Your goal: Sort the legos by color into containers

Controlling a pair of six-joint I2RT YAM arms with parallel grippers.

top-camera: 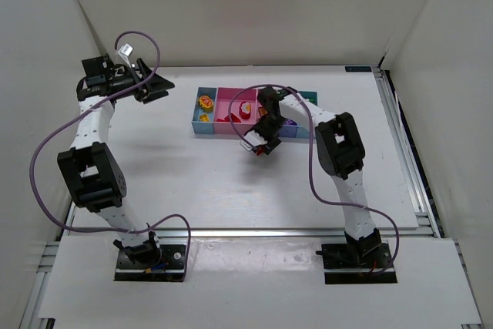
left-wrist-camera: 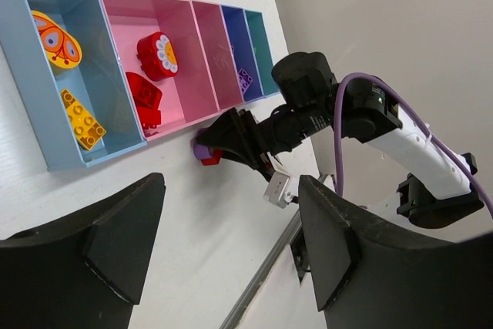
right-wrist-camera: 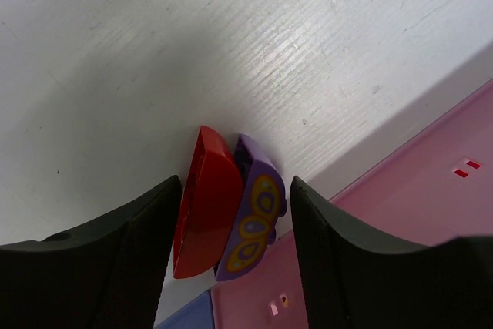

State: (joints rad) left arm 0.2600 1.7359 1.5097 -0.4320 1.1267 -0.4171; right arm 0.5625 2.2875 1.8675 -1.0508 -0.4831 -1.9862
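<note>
The containers (top-camera: pixel 254 111) are a row of joined bins at the table's far middle. In the left wrist view the light blue bin (left-wrist-camera: pixel 115 75) holds two yellow legos (left-wrist-camera: pixel 83 119), the wide pink bin (left-wrist-camera: pixel 185 44) holds three red legos (left-wrist-camera: pixel 158 55), and the blue bin (left-wrist-camera: pixel 233 36) holds a purple lego (left-wrist-camera: pixel 245 80). My right gripper (right-wrist-camera: pixel 235 182) is open and low at the bins' front wall. A red lego (right-wrist-camera: pixel 206 206) and a purple lego with yellow ovals (right-wrist-camera: pixel 258 217) stand side by side between its fingers. My left gripper (left-wrist-camera: pixel 231 182) is open and empty, raised at the far left.
A narrow pink bin (left-wrist-camera: pixel 209 44) and a teal bin (left-wrist-camera: pixel 260 44) also belong to the row. White walls close in the table on three sides. A metal rail (top-camera: pixel 400 152) runs along the right edge. Purple cables hang from both arms.
</note>
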